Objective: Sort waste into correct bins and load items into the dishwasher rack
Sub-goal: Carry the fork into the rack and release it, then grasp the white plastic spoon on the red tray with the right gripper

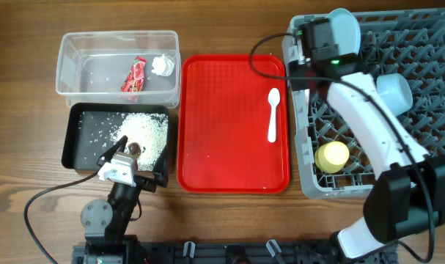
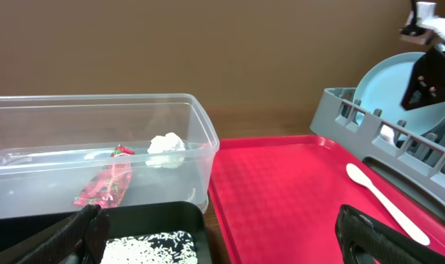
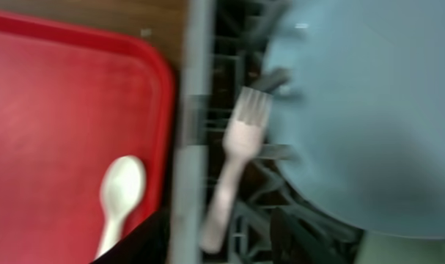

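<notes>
The red tray (image 1: pixel 222 125) is mostly open; a white spoon (image 1: pixel 273 115) lies near its right edge. The dishwasher rack (image 1: pixel 307 183) rises along that edge; clear tub (image 1: pixel 175 73) and black tray (image 1: pixel 86 147) border its left.

The right arm (image 1: pixel 376 125) has smooth white link shells joined by black joint housings. A pale blue plate (image 1: pixel 343 29) sits near its wrist, with a small green light (image 1: pixel 333 62) just below. A thin black cable (image 1: pixel 253 51) loops off that wrist. The left arm (image 1: pixel 123 196) is black, with a white wrist block (image 1: pixel 118 171), a round grey base disc (image 1: pixel 97 216) and a second black cable (image 1: pixel 29 213). The left hand (image 2: pixel 218 220) has matte black fingers (image 2: pixel 372 236).
</notes>
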Tool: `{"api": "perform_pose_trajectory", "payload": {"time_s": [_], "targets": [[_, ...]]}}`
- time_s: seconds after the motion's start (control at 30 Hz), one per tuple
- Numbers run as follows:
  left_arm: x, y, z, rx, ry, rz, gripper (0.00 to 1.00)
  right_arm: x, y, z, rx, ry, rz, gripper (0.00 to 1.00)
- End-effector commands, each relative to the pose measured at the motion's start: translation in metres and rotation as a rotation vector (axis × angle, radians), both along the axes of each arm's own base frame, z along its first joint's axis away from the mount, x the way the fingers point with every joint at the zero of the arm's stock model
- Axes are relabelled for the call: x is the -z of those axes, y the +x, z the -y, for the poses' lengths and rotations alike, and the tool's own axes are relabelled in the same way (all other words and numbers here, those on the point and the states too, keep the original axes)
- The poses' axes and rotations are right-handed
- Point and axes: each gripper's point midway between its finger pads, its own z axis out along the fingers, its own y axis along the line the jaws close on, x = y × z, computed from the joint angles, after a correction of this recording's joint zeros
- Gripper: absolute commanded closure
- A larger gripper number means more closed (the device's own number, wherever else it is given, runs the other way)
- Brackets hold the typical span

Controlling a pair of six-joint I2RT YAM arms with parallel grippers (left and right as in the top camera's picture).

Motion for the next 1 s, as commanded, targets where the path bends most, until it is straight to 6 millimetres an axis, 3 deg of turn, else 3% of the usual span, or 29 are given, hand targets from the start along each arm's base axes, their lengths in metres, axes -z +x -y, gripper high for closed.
{"api": "perform_pose_trajectory", "payload": {"time_s": [0.0,0.07,0.2,0.37,0.47,0.57,0.77,0.8,0.87,0.97], "targets": [[0.001,0.000,-0.001,-0.006,0.015,0.009,0.00,-0.003,-0.019,-0.060,-0.134,0.066,-0.014,0.49],[0.001,0.000,-0.001,-0.006,0.015,0.009,0.00,0.004,-0.029,-0.079,-0.137,0.082,-0.042,0.41],[0.001,0.000,-0.001,-0.006,0.015,0.009,0.00,0.026,-0.042,-0.091,-0.034,0.122,-0.114,0.40],[0.001,0.000,-0.001,-0.006,0.015,0.009,0.00,0.077,-0.039,-0.090,0.013,0.083,-0.201,0.40],[0.001,0.000,-0.001,-0.006,0.015,0.009,0.00,0.103,-0.038,-0.080,0.068,0.022,-0.228,0.41],[0.001,0.000,-0.001,-0.006,0.015,0.009,0.00,0.119,-0.042,-0.067,0.153,-0.032,-0.248,0.41],[0.001,0.000,-0.001,-0.005,0.015,0.009,0.00,0.140,-0.050,-0.067,0.154,-0.038,-0.309,0.41],[0.001,0.000,-0.001,-0.006,0.015,0.009,0.00,0.143,-0.048,-0.066,0.162,-0.035,-0.309,0.44],[0.001,0.000,-0.001,-0.006,0.015,0.009,0.00,0.149,-0.049,-0.066,0.185,-0.018,-0.323,0.61],[0.001,0.000,-0.001,-0.005,0.015,0.009,0.00,0.155,-0.057,-0.077,0.162,0.047,-0.379,0.64]]}}
